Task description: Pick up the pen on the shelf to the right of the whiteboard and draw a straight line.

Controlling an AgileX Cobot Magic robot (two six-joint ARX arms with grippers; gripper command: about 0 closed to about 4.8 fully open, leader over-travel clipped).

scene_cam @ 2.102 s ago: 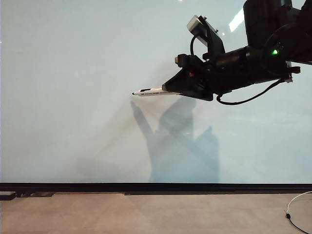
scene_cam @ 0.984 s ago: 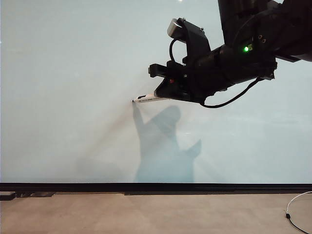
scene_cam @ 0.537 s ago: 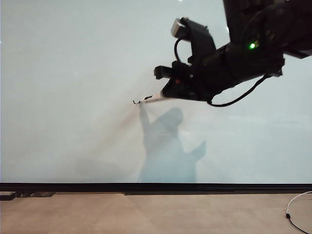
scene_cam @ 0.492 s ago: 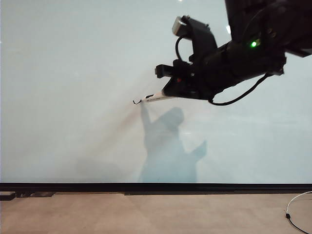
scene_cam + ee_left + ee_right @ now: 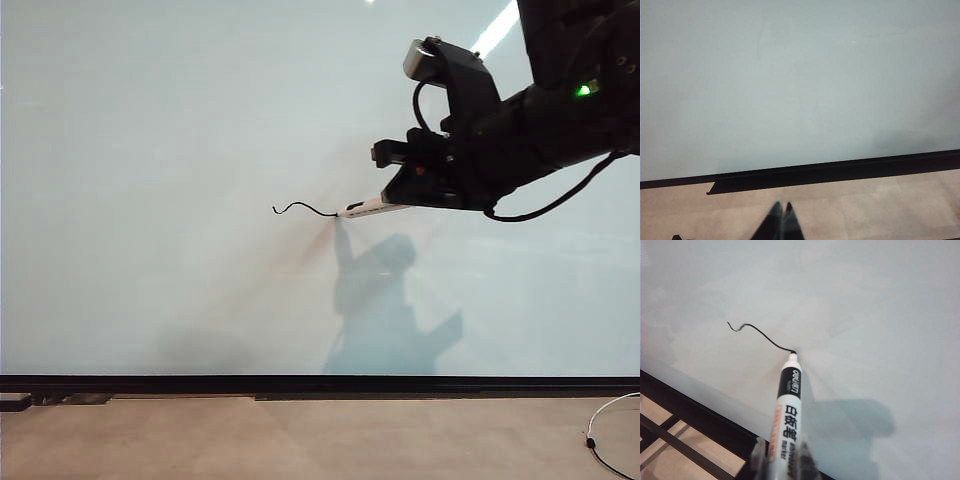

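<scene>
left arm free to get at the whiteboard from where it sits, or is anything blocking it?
Probably yes. The left gripper, shut and empty, hangs low facing the whiteboard with only bare floor between. The right gripper, shut on the pen, is drawing a wavy line higher up, off to the right.

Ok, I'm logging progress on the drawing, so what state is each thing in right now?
Pen: held in the right gripper, tip touching the whiteboard.
Line: begun, short and wavy, ending at the pen's tip.
Whiteboard: upright, otherwise unmarked.
Right gripper: shut on the pen, up at the board.
Left gripper: shut, empty, low and apart from the board.
White cable: lying on the floor, untouched.
</scene>
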